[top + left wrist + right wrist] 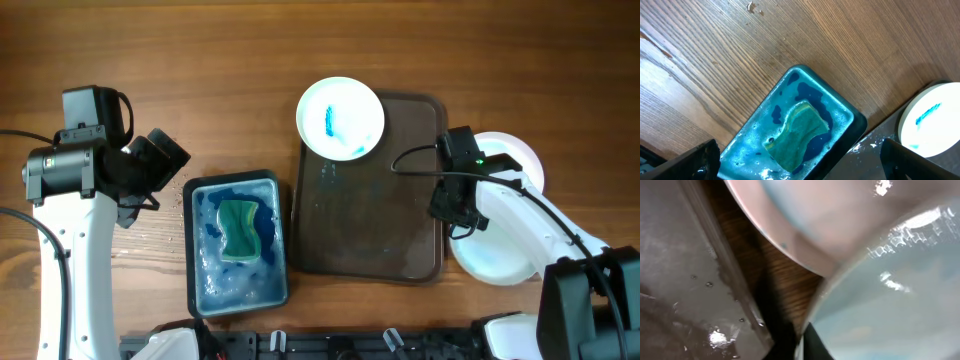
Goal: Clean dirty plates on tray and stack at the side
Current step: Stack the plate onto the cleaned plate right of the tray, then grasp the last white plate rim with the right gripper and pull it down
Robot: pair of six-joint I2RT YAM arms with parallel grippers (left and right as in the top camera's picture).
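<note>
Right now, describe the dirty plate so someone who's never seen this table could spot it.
Find the dark brown tray mid-table. At its top-left corner in the overhead view sits a round white plate. Unlike the plates beside the tray's right edge, it carries a blue smear.

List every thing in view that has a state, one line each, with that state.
Dirty plate: on the tray's corner, smeared blue.
Tray: wet, nothing else on it.
Basin: holds blue soapy water.
Sponge: lying in the basin, wet.
Side plates: two, off the tray, overlapping, no smear visible.
Left tool: open, empty, beside the basin.
Right tool: at a side plate's rim; shut.
</note>
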